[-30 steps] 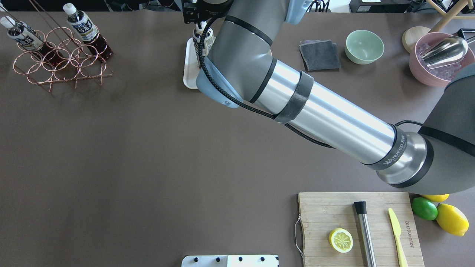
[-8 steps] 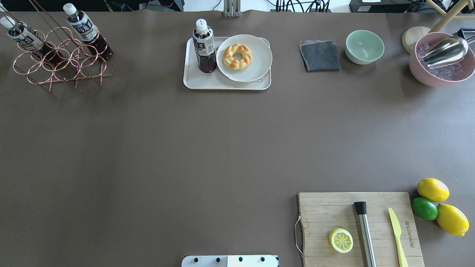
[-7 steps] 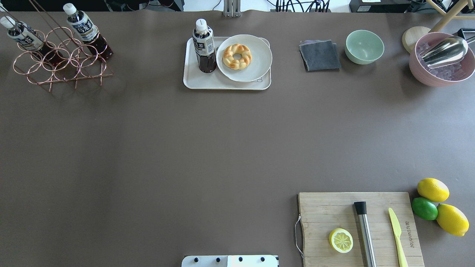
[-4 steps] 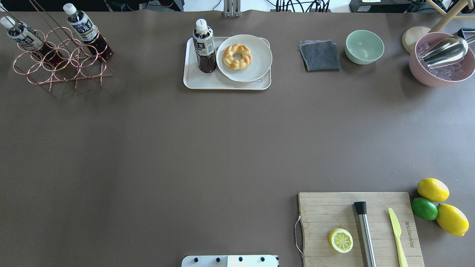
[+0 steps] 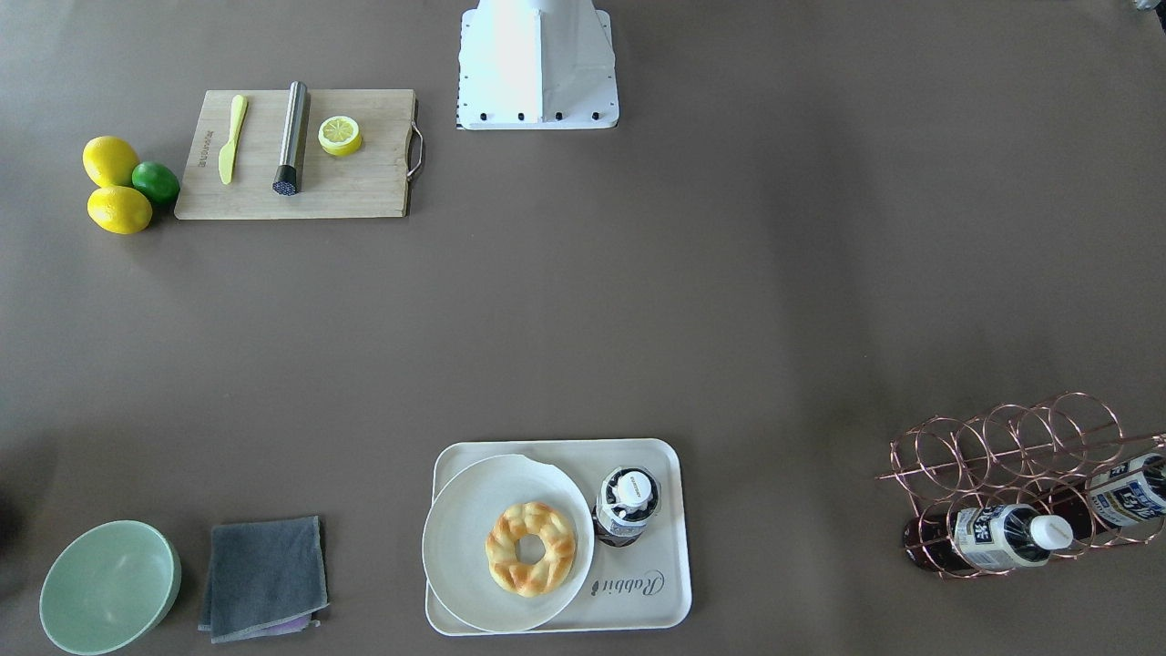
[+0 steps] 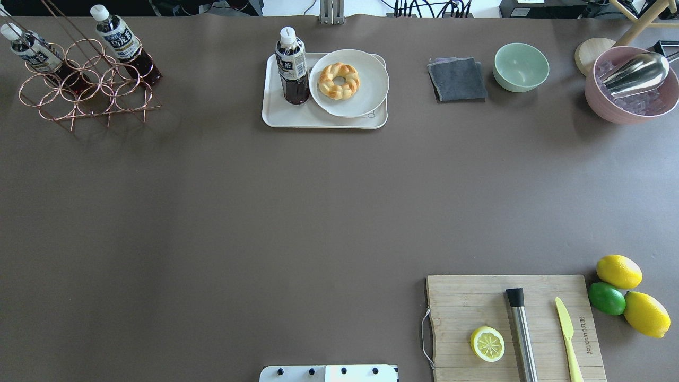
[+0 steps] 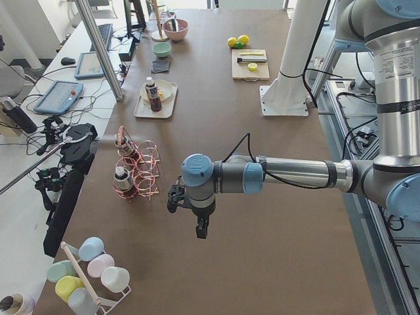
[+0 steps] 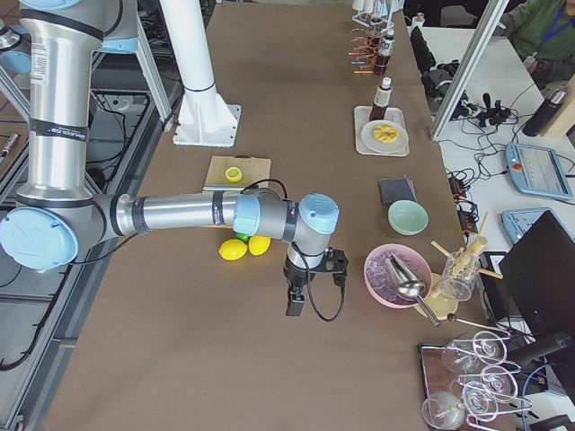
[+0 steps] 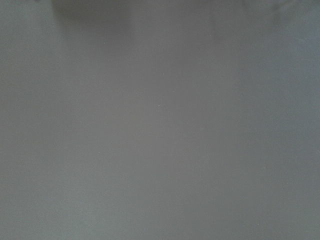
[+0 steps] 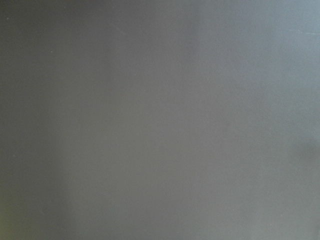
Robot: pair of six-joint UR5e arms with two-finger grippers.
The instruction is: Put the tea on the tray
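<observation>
So the tea bottle point(image 6: 292, 66) is standing upright on the cream Rabbit tray point(image 6: 297, 121), on the bare strip at the end nearer the copper wire rack point(image 6: 87, 90), just beside the white plate point(image 6: 371, 85) with the braided doughnut point(image 6: 339, 80). The plate fills the rest of the tray, so I'd call this one done. Left gripper point(image 7: 200, 231) and right gripper point(image 8: 294, 307) hang over bare table at opposite ends, well apart from the tray. They only show in the side views, so I can't tell if either pincer is spread or pressed together.
</observation>
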